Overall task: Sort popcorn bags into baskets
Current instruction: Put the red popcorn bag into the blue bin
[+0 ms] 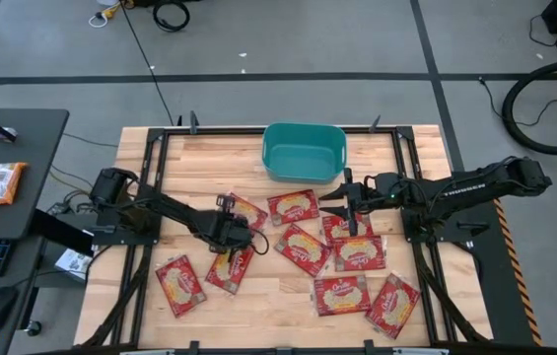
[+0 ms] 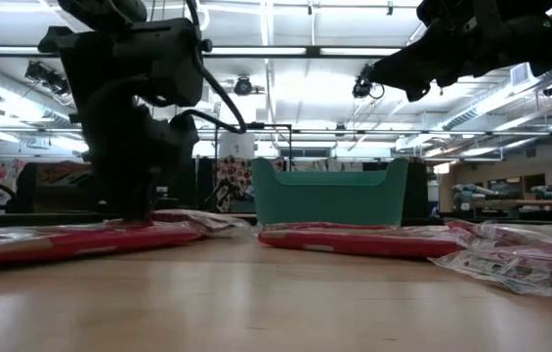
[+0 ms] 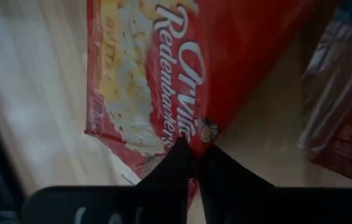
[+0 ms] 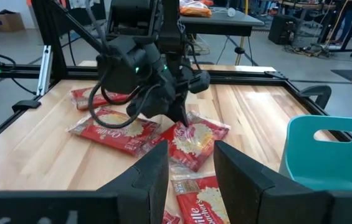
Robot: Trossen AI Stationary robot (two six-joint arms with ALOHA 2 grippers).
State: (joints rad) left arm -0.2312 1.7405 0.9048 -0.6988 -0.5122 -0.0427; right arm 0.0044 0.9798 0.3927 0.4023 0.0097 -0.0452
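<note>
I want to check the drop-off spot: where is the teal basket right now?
In the high view the basket sits at the table's far edge, centre, just beyond the popcorn bags, with the right gripper nearest.

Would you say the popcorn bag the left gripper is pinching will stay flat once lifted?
Probably not: the left gripper pinches the popcorn bag by one corner, so it will likely droop. Its glossy wrapper looks slippery. Being flat, it seems light.

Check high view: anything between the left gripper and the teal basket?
One popcorn bag lies between the left gripper and the basket; otherwise bare wood, per the high view.
</note>
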